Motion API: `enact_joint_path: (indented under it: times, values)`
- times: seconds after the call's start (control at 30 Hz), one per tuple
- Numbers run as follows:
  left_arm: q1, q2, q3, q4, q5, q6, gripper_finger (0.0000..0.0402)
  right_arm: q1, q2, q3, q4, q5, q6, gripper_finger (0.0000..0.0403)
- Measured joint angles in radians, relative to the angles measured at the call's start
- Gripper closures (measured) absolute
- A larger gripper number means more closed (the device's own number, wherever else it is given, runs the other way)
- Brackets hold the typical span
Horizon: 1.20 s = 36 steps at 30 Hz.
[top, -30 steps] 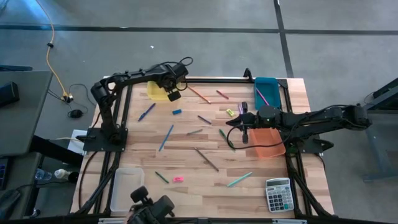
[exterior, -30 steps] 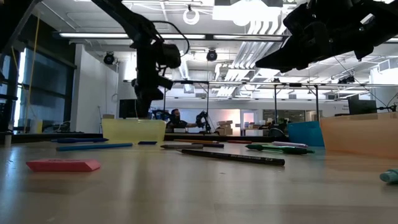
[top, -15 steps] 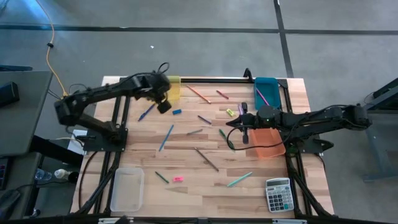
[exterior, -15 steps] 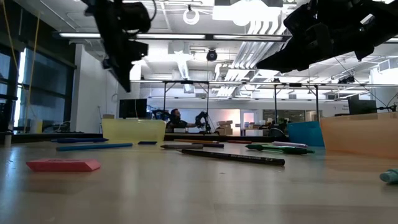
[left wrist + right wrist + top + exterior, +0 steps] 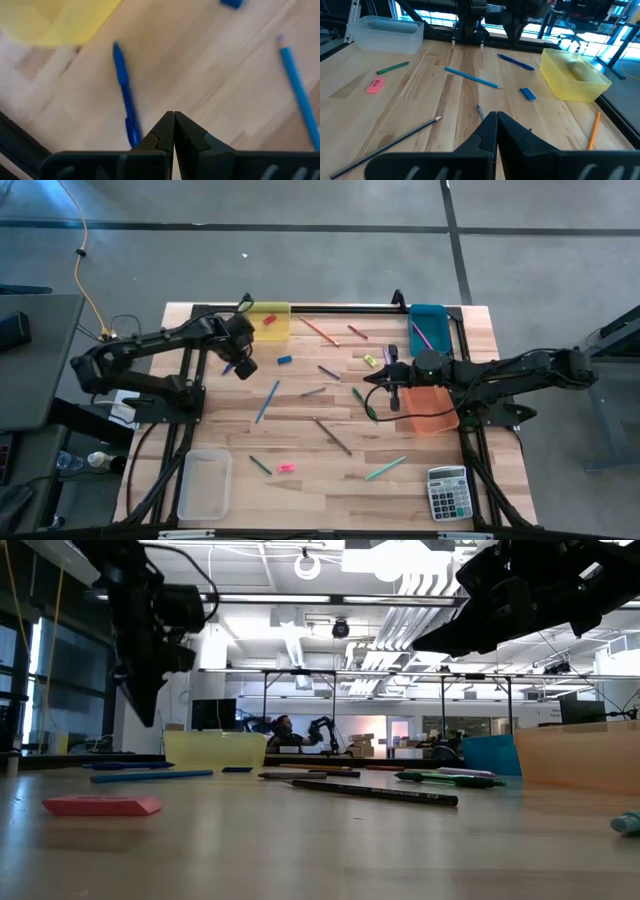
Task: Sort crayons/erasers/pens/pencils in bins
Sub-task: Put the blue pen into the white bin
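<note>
My left gripper (image 5: 244,367) (image 5: 173,114) is shut with nothing in it and points down above the table, next to a blue pen (image 5: 231,361) (image 5: 125,97). Beyond it the yellow bin (image 5: 268,321) holds a small red eraser (image 5: 268,320). A blue eraser (image 5: 284,360) lies by that bin, a pale yellow eraser (image 5: 370,361) in the middle, and a pink eraser (image 5: 286,468) near the front. Pens, pencils and crayons lie scattered on the wood. My right gripper (image 5: 372,378) (image 5: 496,114) hangs shut and empty beside the orange bin (image 5: 430,409).
The teal bin (image 5: 430,328) stands at the far right and holds a thin stick. The clear bin (image 5: 205,483) sits at the near left. A grey calculator (image 5: 447,493) lies at the near right. Black frame rails run along the table's sides.
My left gripper has drawn back from over the yellow bin toward the table's near left, sinking a little and turning at the wrist. It now hangs over the blue pen. The bin stands uncovered, with the red eraser showing in it.
</note>
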Motion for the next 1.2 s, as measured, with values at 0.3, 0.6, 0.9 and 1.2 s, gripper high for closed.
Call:
enact_joint_path:
  times: [0.3, 0.6, 0.9, 1.2]
  values:
    - [0.104, 0.017, -0.015, 0.052, 0.036, -0.018, 0.0346, 0.000, 0.000, 0.000, -0.001, 0.000, 0.000, 0.0401]
    - [0.164, 0.131, -0.015, 0.055, 0.048, 0.039, 0.0252, 0.000, 0.000, 0.000, 0.000, 0.000, 0.000, 0.0401]
    - [0.190, 0.208, -0.014, 0.085, 0.022, 0.070, 0.0237, 0.000, 0.000, 0.000, 0.001, 0.000, 0.000, 0.0401]
    - [0.181, 0.219, -0.014, 0.090, 0.021, 0.062, 0.0266, 0.000, 0.000, 0.000, 0.002, 0.000, 0.000, 0.0401]
